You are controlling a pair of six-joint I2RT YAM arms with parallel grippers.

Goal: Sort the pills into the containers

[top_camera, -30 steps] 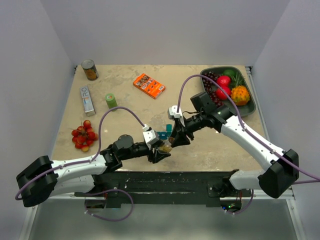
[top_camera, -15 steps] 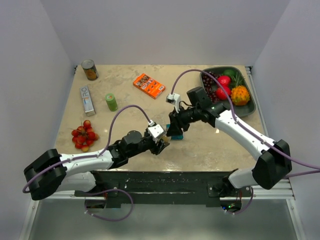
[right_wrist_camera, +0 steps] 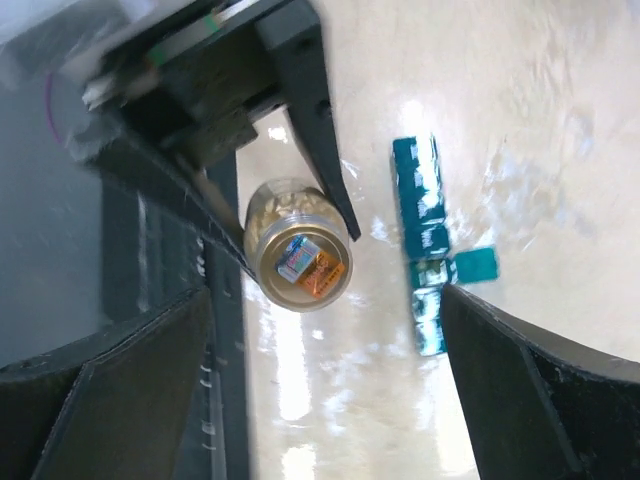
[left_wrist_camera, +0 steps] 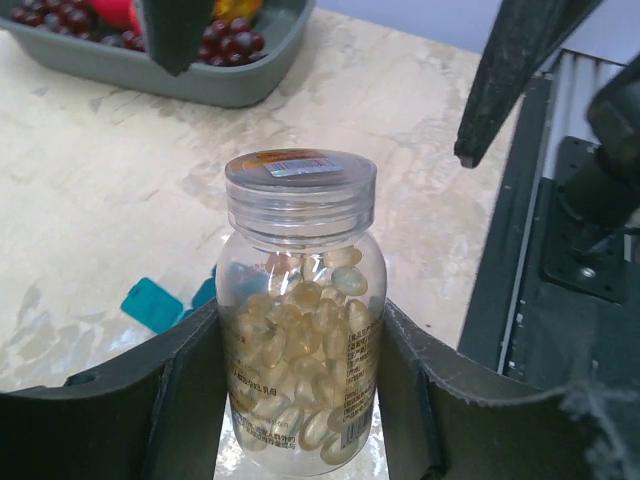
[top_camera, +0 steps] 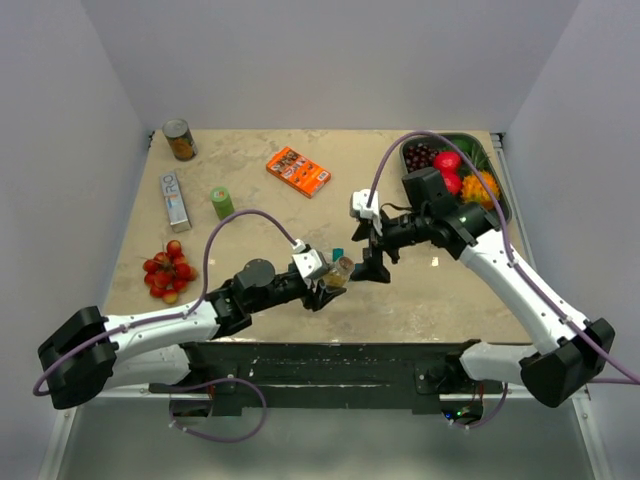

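A clear bottle (left_wrist_camera: 300, 320) full of yellow pills is tilted over the table with its lid on, and my left gripper (left_wrist_camera: 300, 335) is shut on its body. From above, that bottle (top_camera: 341, 270) sits in the left gripper (top_camera: 332, 281) near the table's front middle. My right gripper (top_camera: 369, 254) stands wide open just right of the lid, touching nothing. In the right wrist view the right gripper (right_wrist_camera: 325, 395) faces the lid (right_wrist_camera: 301, 262). The teal containers (right_wrist_camera: 424, 238) lie on the table beside the bottle, one lid flipped open. From above the containers (top_camera: 337, 252) are mostly hidden.
A grey tray (top_camera: 502, 218) of fruit stands at the back right. An orange box (top_camera: 298, 170), a green cylinder (top_camera: 221, 202), a silver box (top_camera: 175, 198) and a can (top_camera: 179, 140) lie at the back left. Cherry tomatoes (top_camera: 168, 272) sit near the left edge.
The right gripper let go at the bottle's lid, opened wide and drew back to the right. The left gripper kept its hold and shifted the bottle slightly toward the back of the table.
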